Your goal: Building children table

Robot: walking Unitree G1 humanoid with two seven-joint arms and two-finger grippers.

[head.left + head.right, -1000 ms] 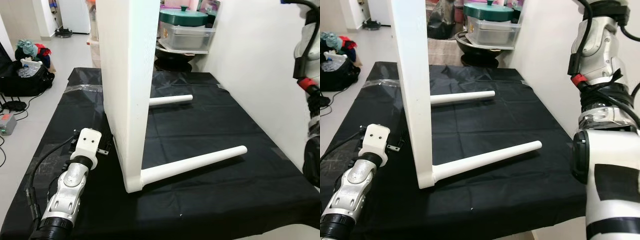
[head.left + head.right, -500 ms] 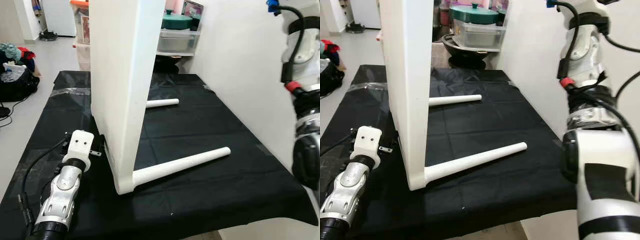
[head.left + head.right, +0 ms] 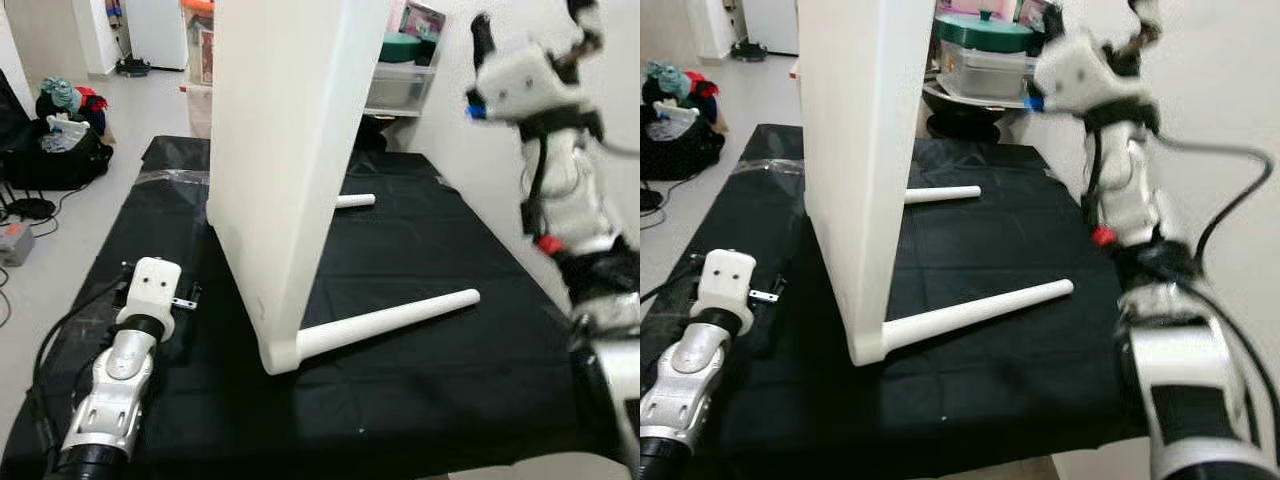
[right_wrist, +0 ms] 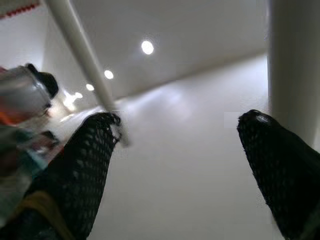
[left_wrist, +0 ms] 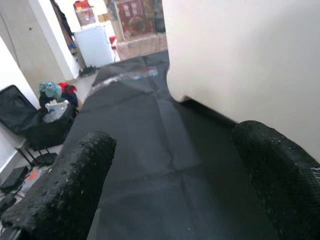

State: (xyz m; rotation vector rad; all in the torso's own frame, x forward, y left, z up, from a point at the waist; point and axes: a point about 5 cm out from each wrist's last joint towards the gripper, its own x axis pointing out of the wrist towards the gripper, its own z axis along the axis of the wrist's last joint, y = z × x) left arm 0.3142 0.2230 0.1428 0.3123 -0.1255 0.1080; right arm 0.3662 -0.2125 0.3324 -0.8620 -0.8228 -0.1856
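Observation:
The white children's table [image 3: 290, 150] lies tipped on its side on the black-covered work surface [image 3: 420, 390], its top standing upright. Two of its white legs point right: the near leg [image 3: 390, 322] and the far leg [image 3: 355, 201]. My left arm [image 3: 125, 370] rests on the cloth left of the panel. The left gripper [image 5: 172, 142] is open, with nothing between its fingers, facing the panel's lower edge. My right arm [image 3: 560, 170] is raised high at the right, blurred. The right gripper [image 4: 177, 122] is open and points up at the ceiling, a white cylinder [image 4: 292, 65] beside one finger.
A black bag with clothes [image 3: 60, 150] and a grey box [image 3: 15, 243] sit on the floor at the left. Clear storage bins with a green lid [image 3: 405, 70] stand behind the surface. A white wall [image 3: 450, 130] runs along the right side.
My right arm has swung down and inward toward the table's upper part, with motion blur. The camera has shifted a little. The left arm and the table have moved a little.

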